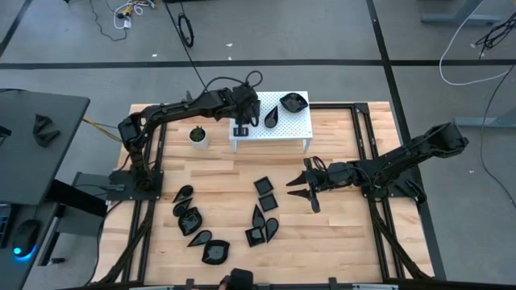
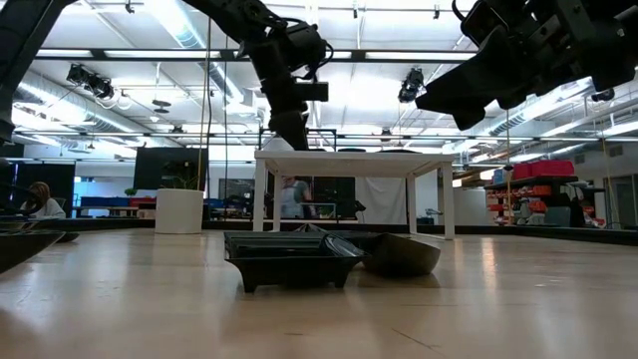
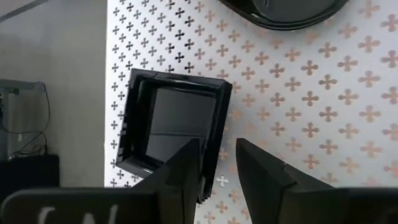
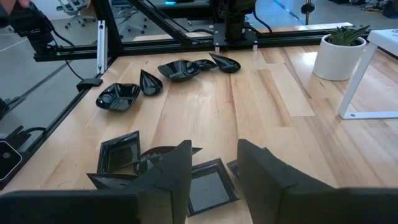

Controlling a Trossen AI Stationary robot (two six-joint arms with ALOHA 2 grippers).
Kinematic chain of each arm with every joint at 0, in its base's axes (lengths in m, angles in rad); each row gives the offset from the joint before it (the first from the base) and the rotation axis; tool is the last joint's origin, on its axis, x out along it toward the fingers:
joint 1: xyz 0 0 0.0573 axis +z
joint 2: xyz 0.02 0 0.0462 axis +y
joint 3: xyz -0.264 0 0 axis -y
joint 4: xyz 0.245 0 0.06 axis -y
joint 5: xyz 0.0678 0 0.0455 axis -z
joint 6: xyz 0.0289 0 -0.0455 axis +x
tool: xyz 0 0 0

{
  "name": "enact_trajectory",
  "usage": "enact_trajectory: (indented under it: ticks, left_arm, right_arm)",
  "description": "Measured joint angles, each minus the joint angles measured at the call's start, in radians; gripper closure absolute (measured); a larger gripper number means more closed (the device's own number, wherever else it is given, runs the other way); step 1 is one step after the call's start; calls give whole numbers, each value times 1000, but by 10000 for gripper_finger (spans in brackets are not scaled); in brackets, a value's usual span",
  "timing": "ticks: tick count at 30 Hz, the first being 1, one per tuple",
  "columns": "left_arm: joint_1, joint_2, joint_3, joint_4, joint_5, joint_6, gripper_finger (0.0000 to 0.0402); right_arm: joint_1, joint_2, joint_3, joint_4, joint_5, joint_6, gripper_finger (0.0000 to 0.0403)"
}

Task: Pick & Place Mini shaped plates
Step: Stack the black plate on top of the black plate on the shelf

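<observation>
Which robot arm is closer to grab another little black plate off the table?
The right one, probably. The right gripper hovers over the wooden table with open jaws, beside the plates lying there. The left gripper is over the white stand, at a square plate.

Open-plan lab (ceiling track lights point(image 2: 90, 80), floor cables point(image 1: 476, 48)).
</observation>
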Motion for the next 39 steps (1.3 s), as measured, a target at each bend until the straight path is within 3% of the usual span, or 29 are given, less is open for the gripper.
enact_trajectory:
  ticks: [12, 33, 39]
  left_arm:
    - [31, 0, 0, 11, -23, -87, 331]
    - [37, -22, 0, 9, -23, -190, 335]
    - [37, -30, 0, -1, -19, -219, 335]
  right_arm:
    - [0, 0, 0, 0, 0, 0, 273]
    - [0, 0, 0, 0, 1, 0, 273]
    - [0, 0, 0, -2, 50, 1, 273]
